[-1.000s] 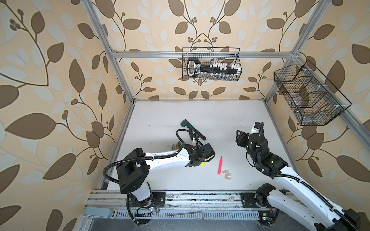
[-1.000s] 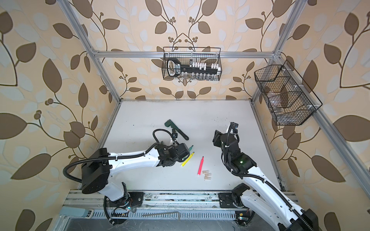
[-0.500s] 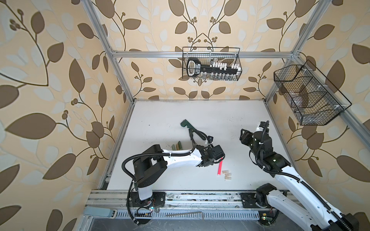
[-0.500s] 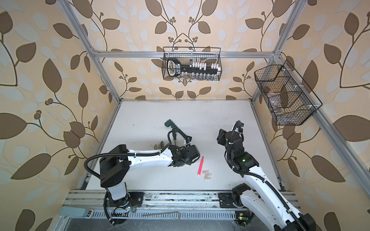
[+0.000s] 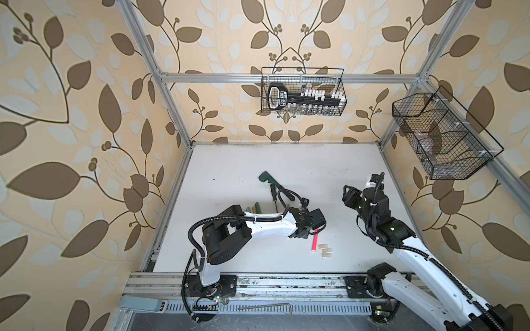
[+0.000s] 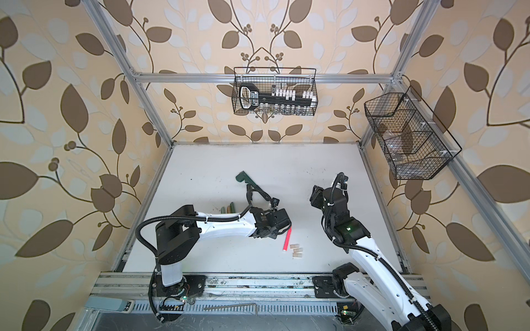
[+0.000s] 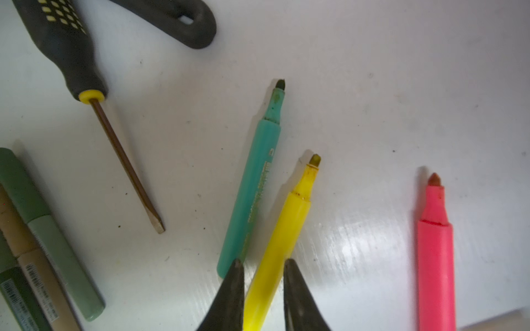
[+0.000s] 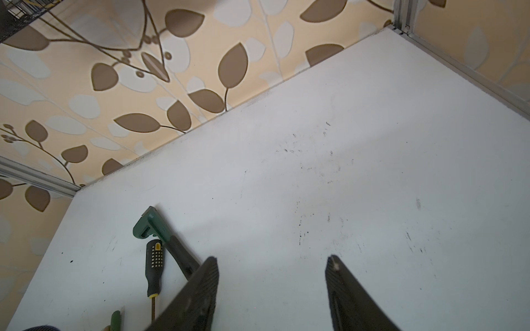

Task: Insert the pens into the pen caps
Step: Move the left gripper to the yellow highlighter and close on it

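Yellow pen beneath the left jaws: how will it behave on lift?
Probably stiff and light: the yellow pen is a slim, straight plastic barrel. Most of it sticks out past the left gripper, so it may pivot in the grip. If pushed, the smooth body could roll or slide into the teal pen close beside it.

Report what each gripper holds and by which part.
Left gripper is part open above the yellow pen, holding nothing. Right gripper is open, holding nothing.

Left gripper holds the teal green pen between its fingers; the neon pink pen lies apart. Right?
No. The left wrist view shows the left gripper holding nothing, just above the bright yellow pen; the teal green pen lies beside it, the neon pink pen apart.
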You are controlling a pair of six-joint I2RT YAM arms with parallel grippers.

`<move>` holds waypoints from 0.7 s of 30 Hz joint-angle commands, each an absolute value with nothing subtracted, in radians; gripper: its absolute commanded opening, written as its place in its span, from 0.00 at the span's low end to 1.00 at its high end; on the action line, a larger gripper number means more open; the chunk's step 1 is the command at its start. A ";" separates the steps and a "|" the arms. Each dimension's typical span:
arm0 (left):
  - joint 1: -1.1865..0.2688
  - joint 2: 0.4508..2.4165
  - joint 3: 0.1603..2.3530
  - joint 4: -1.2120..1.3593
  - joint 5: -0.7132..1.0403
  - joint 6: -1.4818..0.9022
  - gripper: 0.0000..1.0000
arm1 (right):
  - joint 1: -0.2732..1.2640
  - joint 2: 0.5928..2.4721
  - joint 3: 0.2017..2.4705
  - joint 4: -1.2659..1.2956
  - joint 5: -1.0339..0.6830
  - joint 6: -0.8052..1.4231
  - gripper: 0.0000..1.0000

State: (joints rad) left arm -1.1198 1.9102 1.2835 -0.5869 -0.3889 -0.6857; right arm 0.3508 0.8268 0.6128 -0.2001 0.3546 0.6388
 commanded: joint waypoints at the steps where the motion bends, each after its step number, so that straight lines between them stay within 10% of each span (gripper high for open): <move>1: -1.126 1.926 1.333 -0.649 -0.380 -0.696 0.24 | 0.347 0.821 0.609 -0.216 0.346 0.642 0.60; 21: -1.127 2.016 1.390 -0.690 -0.307 -0.707 0.21 | 0.344 0.824 0.609 -0.216 0.335 0.645 0.60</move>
